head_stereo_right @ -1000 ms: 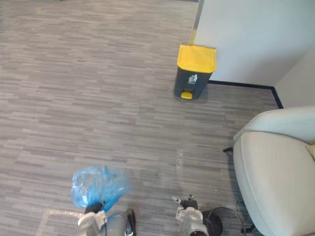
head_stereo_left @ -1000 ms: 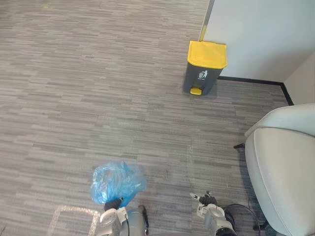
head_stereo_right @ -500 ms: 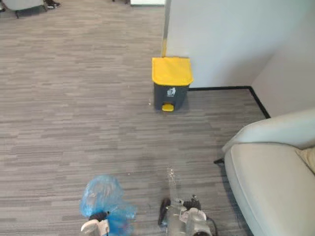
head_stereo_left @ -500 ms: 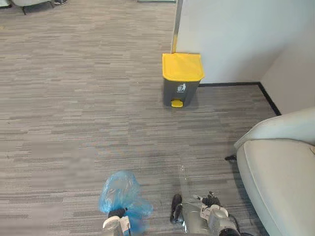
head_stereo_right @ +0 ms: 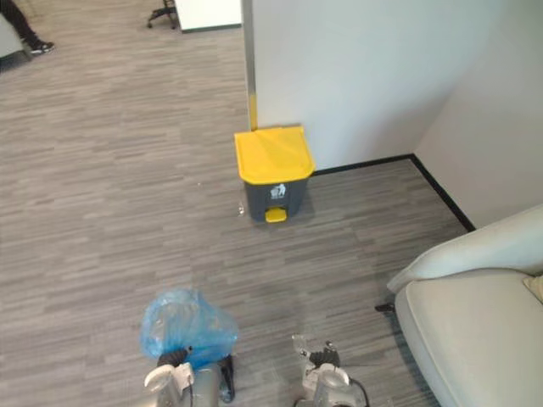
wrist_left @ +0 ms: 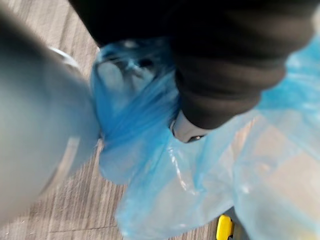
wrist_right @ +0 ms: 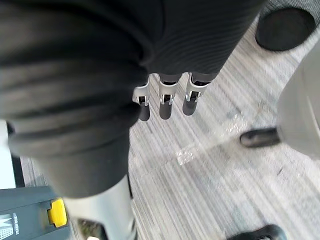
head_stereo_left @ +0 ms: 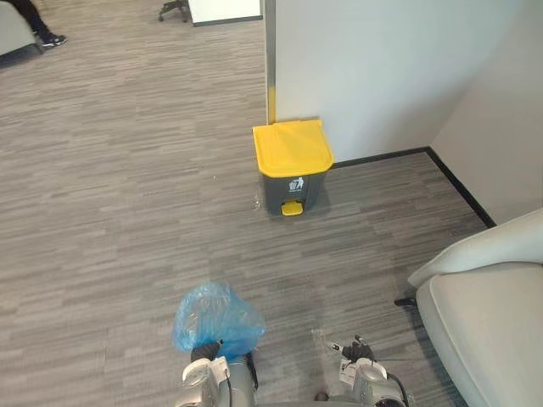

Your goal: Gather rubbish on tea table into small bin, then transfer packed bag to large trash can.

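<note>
A blue plastic rubbish bag [head_stereo_left: 216, 315] hangs bunched above the grey carpet, at the lower left of the head views. My left hand [head_stereo_left: 206, 349] is shut on its gathered neck [wrist_left: 131, 125], and the dark cover hides most of the fingers. The large trash can [head_stereo_left: 291, 181] is dark grey with a closed yellow lid [head_stereo_right: 272, 153] and a yellow pedal. It stands ahead against the white wall's corner. My right hand [head_stereo_left: 356, 351] hangs at the lower right, its fingers [wrist_right: 163, 104] relaxed and holding nothing.
A pale upholstered armchair [head_stereo_left: 492, 314] takes up the lower right, close to my right arm. White walls meet behind the can. A person's leg and shoe [head_stereo_left: 38, 25] show far back on the left, near a chair base [head_stereo_left: 174, 8].
The camera has swung, so the trash can now sits nearer the middle of the view, with more wall and far floor visible. The bag stays in my left hand.
</note>
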Robot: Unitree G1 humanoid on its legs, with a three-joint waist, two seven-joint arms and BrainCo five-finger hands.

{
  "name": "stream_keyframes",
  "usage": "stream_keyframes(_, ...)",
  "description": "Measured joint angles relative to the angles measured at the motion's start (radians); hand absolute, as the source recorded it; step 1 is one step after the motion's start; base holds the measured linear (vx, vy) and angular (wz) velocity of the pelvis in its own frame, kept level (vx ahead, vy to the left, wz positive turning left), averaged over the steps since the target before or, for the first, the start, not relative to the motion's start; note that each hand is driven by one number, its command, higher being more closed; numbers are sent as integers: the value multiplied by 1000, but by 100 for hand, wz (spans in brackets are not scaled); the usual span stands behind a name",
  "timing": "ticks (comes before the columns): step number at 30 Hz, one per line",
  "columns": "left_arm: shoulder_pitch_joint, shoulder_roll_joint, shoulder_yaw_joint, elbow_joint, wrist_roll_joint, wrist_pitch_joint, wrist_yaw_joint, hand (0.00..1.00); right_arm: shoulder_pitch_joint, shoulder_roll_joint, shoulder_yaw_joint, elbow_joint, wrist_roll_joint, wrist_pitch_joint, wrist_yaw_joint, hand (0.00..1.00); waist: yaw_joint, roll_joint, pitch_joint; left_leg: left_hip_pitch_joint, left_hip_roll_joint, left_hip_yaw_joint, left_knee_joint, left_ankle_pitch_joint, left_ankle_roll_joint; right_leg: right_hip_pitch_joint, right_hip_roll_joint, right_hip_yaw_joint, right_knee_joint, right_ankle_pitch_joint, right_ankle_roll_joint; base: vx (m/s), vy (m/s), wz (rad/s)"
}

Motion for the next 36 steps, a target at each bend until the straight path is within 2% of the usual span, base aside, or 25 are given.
stream_keyframes(2,2,7,-15,17,2,2,0,100,6,-1,-3,-5,0,-2,2,0,7,2,-1,83,-15,26,-39,-34,11,-45,-20,24,167,23,39,354,232,-42)
stream_keyframes(3,4,11,-37,22,2,6,0,100,7,-5,2,-7,-1,-5,4,0,1,13,1,135,-22,28,-72,-51,13,-127,-33,33,356,61,94,361,247,-23)
stream_keyframes(4,1,17,-57,31,2,12,0,100,14,-6,10,-6,-1,-3,7,0,-10,23,9,180,-30,32,-92,-63,14,-208,-48,34,551,77,109,292,184,1)
stream_keyframes(6,1,23,-67,48,3,16,1,100,33,-6,12,-29,-1,-6,9,0,-27,16,5,269,-45,26,-140,-75,15,-326,-59,-7,751,36,67,377,114,21)
stream_keyframes(9,-2,24,-70,62,12,17,1,100,19,-6,3,-25,-2,-7,11,0,-34,12,7,355,-49,13,-197,-75,14,-395,-49,-115,682,-26,30,353,-2,28)
stream_keyframes(11,-1,22,-70,77,13,17,0,100,12,-6,-12,-25,-1,-11,12,0,-49,13,9,393,-48,-35,-226,-79,12,-418,-21,-175,477,-23,5,356,-116,63)
stream_keyframes(12,-1,23,-70,77,13,17,0,100,6,-6,-18,-24,-1,-12,12,0,-59,14,13,401,-44,-55,-230,-87,1,-416,-3,-177,379,3,-1,378,-181,84)
stream_keyframes(13,-2,25,-70,76,18,17,-1,100,7,-5,-28,-21,-2,-12,13,0,-63,5,17,421,-50,-84,-242,-107,-23,-403,16,-173,215,82,-7,405,-207,72)
stream_keyframes(14,-11,27,-64,83,24,13,0,100,0,-6,-36,-17,-2,-10,17,0,-65,-3,33,456,-60,-114,-256,-127,-47,-382,27,-156,175,150,-38,485,-232,43)
stream_keyframes(15,-15,17,-62,94,30,14,-2,100,-18,-23,-49,-10,-3,-13,19,0,-60,33,36,464,-30,-122,-257,-126,-48,-367,51,-172,168,141,-46,457,-213,-6)
stream_keyframes(17,-13,2,-58,97,33,13,-2,100,-34,-30,-59,7,-7,-11,19,0,-59,53,38,470,-9,-120,-237,-126,-48,-379,72,-167,211,65,-51,324,-171,-23)
stream_keyframes(19,-8,2,-57,94,36,13,-3,100,-32,-29,-65,17,-9,-10,18,0,-62,57,35,402,19,-129,-78,-133,-62,-348,88,-174,184,39,-61,262,-171,9)
stream_keyframes(20,-14,-9,-44,86,41,14,-3,100,-25,-31,-62,15,-9,-8,18,0,-68,59,35,299,49,-160,152,-123,-87,-300,99,-190,136,40,-58,309,-167,26)
stream_keyframes(21,-13,-22,-27,64,41,13,-3,100,-19,-34,-46,14,-9,-5,16,0,-64,67,38,207,93,-166,366,-80,-149,-246,121,-190,94,34,-74,332,-136,16)
stream_keyframes(22,-9,-21,-28,52,41,13,-8,100,-20,-34,-32,14,-9,-4,14,0,-59,71,40,160,125,-155,483,-81,-150,-207,137,-188,75,31,-88,375,-66,-16)
stream_keyframes(23,-4,-20,-23,35,40,12,-9,100,-18,-30,-10,15,-8,-3,12,0,-51,72,41,111,156,-136,576,-91,-133,-159,152,-174,58,16,-96,377,-20,-38)
stream_keyframes(24,-1,-21,-20,21,40,11,-9,100,-16,-26,1,16,-5,-1,11,0,-42,70,39,74,162,-109,586,-111,-108,-125,154,-162,45,14,-93,363,-3,-52)
stream_keyframes(25,0,-23,-21,14,39,10,-10,100,-14,-22,1,16,-1,-1,9,0,-33,63,37,51,164,-79,553,-123,-90,-108,152,-145,32,18,-86,340,39,-68)
stream_keyframes(27,-3,-22,-20,12,39,10,-13,100,-15,-13,1,15,-1,0,6,0,-17,65,28,12,144,-35,322,-145,-72,-76,135,-98,6,23,-70,381,138,-80)
stream_keyframes(28,-6,-24,-21,17,39,11,-16,100,-10,-7,-7,15,-1,0,3,0,-14,67,25,10,122,-43,115,-83,-58,-64,122,-82,0,17,-41,356,187,-62)
stream_keyframes(29,-6,-27,-25,21,39,12,-19,100,-7,-7,-8,15,-1,0,2,0,-15,79,19,14,115,-55,39,7,-59,-61,124,-75,2,12,-27,362,217,-47)
stream_keyframes(31,-17,-14,-29,27,39,10,-17,100,6,-5,-11,15,-1,7,3,0,-20,30,9,72,43,-34,-36,19,-45,-46,70,-55,-14,13,-1,349,193,-7)
stream_keyframes(33,-19,-14,-32,39,40,10,-17,100,17,-3,-38,15,-1,9,2,0,-12,9,0,112,15,5,-67,7,-26,-41,34,-51,9,14,2,312,194,-14)
stream_keyframes(35,-16,-11,-33,53,42,12,-17,100,13,1,-39,15,-3,8,3,0,-11,14,2,190,1,31,-119,-8,-15,-74,17,-42,146,17,6,213,183,-40)
stream_keyframes(36,-10,-10,-34,59,43,12,-17,100,14,1,-35,15,-3,8,5,0,-10,18,4,241,-9,51,-154,-14,-10,-123,3,-29,288,23,18,178,183,-34)
